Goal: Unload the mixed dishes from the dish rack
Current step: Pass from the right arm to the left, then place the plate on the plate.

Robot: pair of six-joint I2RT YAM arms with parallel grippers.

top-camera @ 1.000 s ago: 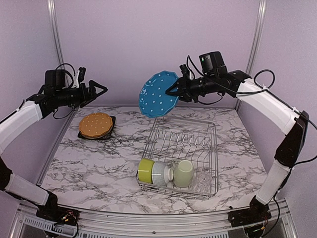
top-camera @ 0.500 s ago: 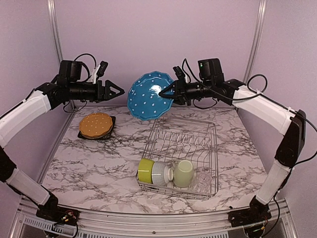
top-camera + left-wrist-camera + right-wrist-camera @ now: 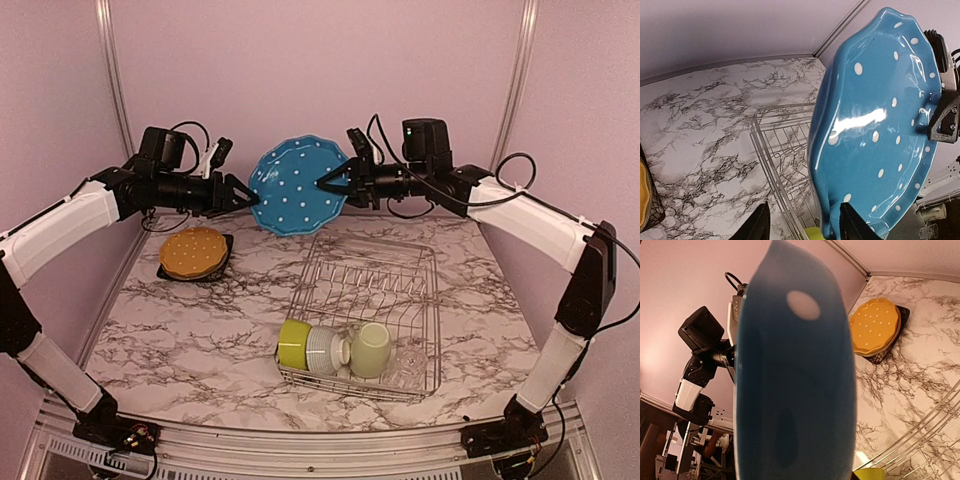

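One blue dotted plate point(image 3: 297, 185) hangs in the air beyond the dish rack point(image 3: 425, 300), its rim pinched by the right hand point(image 3: 325, 184); in this apparent handover, the spread left hand point(image 3: 248, 198) straddling the opposite rim should close next.

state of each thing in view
blue dotted plate, airborne, on edge
right gripper, shut on its rim
left gripper, open astride opposite rim
orange plate, stacked on black plate
lime-green bowl, on side in dish rack
white ribbed bowl, on side, racked
pale green mug, racked
clear glass, racked
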